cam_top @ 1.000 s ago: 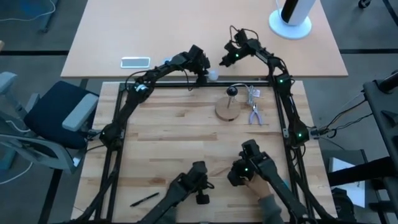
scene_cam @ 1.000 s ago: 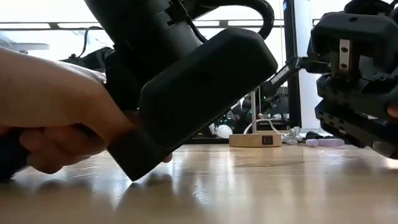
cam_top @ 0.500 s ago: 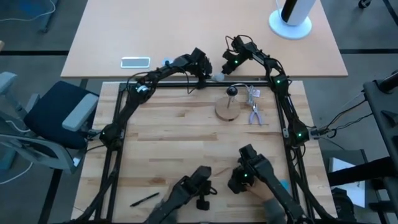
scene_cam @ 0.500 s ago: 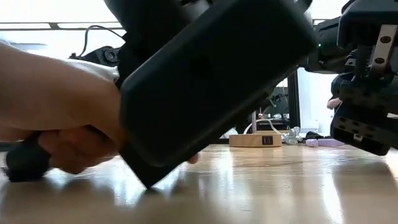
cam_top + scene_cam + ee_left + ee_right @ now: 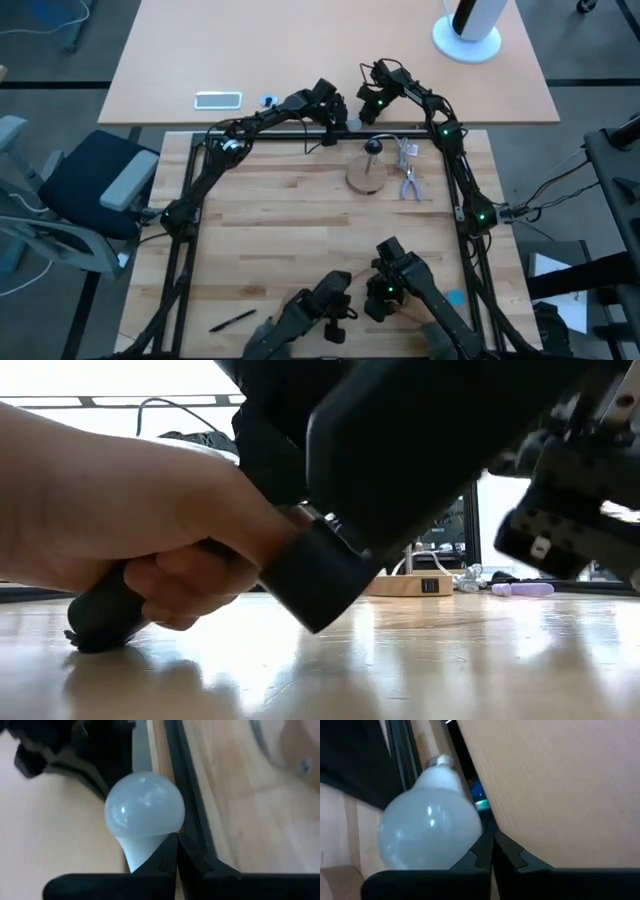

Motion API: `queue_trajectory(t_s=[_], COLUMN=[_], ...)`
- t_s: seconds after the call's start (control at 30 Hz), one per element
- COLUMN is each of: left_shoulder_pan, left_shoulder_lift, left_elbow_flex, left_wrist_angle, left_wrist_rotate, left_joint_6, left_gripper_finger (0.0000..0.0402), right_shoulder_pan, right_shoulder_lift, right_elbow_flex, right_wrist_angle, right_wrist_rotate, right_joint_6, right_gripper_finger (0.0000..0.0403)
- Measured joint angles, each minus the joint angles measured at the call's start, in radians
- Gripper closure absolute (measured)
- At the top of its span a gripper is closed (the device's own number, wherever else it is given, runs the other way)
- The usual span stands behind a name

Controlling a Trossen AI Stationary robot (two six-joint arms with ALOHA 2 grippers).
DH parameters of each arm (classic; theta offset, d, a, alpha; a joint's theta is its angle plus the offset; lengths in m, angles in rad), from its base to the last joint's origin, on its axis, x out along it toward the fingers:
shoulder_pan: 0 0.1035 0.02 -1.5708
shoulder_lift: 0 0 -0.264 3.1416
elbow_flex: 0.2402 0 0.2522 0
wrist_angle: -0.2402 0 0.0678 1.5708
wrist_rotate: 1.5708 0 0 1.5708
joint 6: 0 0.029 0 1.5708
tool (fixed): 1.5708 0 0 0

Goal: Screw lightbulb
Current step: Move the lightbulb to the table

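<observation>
Pale wooden planks make up the work table (image 5: 270, 220), framed by a black rail, with a second, plainer tabletop (image 5: 300, 50) beyond its far edge. At that far edge, between the two arms' ends, sits the lightbulb (image 5: 144, 815), small, white and frosted; in the high view it shows as a pale round spot between the grippers. The left wrist view shows its round globe just ahead of the left gripper (image 5: 337, 122), whose fingers (image 5: 165, 862) are closed tip to tip beside the bulb's narrow neck; whether they pinch it or merely lie against it cannot be told. The right wrist view shows the same bulb from the other side, its greyish screw end pointing away, close in front of the right gripper (image 5: 371, 106), also closed with nothing seen between its fingertips.

Nearer the middle stands a round wooden disc (image 5: 366, 177) with a black post, a pair of pliers (image 5: 409, 184) just beside it. A phone (image 5: 217, 99) lies on the far tabletop and a white-based black cylinder (image 5: 468, 30) stands at its corner. A person's hand (image 5: 130, 540) grips a dark handle close to the low camera.

A second ago the bulb lay exposed right of the left gripper; it is still exposed there, with the right gripper now close on its other side. The hand now fills more of the low view.
</observation>
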Motion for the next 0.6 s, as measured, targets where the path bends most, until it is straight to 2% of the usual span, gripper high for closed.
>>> queue_trajectory(t_s=[0.2,0.4,0.6], left_shoulder_pan=[-0.004,-0.011,-0.034], left_shoulder_lift=[-0.004,-0.04,-0.115], left_elbow_flex=[0.0,0.0,-0.002], left_wrist_angle=[0.024,0.038,-0.023], left_wrist_rotate=[0.054,0.05,0.043], left_joint_6=[-0.051,-0.094,-0.125], left_gripper_finger=[0.0401,0.0401,0.0401], right_shoulder_pan=[0.0,0.0,0.004], right_shoulder_lift=[-0.043,-0.133,-0.173], right_elbow_flex=[0.018,0.021,0.02], right_wrist_angle=[-0.014,-0.012,-0.125], right_wrist_rotate=[-0.032,-0.048,-0.041], right_joint_6=[-0.121,-0.166,-0.237], right_gripper_finger=[0.0403,0.0403,0.0403])
